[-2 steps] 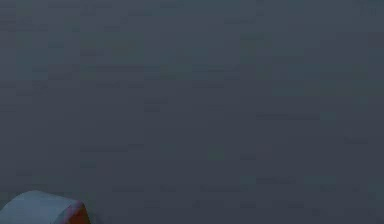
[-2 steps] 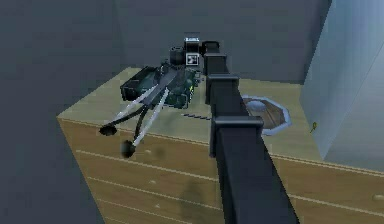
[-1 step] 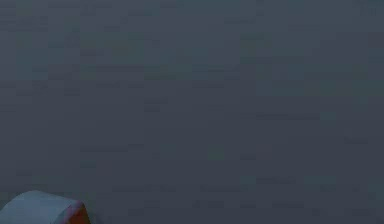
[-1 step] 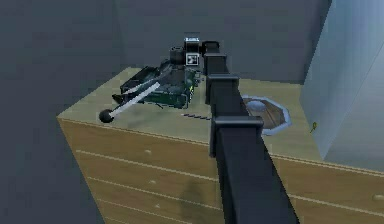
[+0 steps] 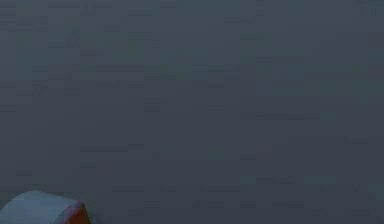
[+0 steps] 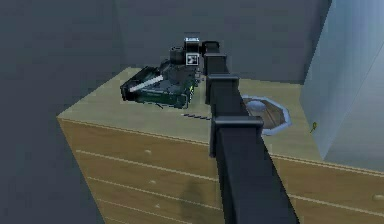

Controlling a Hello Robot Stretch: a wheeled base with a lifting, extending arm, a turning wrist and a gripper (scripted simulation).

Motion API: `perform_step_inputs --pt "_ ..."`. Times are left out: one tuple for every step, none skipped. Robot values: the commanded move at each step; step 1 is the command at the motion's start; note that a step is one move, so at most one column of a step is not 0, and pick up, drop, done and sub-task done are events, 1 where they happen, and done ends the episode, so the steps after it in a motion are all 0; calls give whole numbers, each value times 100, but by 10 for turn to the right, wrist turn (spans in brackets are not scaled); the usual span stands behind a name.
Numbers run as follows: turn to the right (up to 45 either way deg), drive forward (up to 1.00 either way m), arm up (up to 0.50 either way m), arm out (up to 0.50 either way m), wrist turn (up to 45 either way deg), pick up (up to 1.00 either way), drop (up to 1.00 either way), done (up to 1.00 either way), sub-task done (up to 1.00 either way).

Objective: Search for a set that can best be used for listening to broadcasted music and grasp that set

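Observation:
A dark, greenish box-shaped thing (image 6: 165, 96) lies on top of a wooden dresser (image 6: 130, 150) in the arm side view. It may be the radio set, but its shape is too blurred to be sure. The dark arm bar (image 6: 235, 140) reaches out over the dresser top. At its far end stand the white marked squares (image 6: 190, 55), and left of them the gripper (image 6: 142, 87) shows at the dark box. I cannot tell whether the gripper holds anything, nor whether it touches the box.
A round grey dish (image 6: 268, 110) sits on the dresser to the right of the arm, and a thin dark stick (image 6: 197, 115) lies near the arm. A pale panel (image 6: 350, 80) stands at the right. The forward view faces a grey-blue wall (image 5: 200, 90), with a pale rounded thing (image 5: 40, 210) at the bottom left.

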Motion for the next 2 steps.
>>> perform_step_inputs --pt "0 0 0 0 300 0 0 0 0" --pt "0 0 -8 0 0 0 0 0 0"
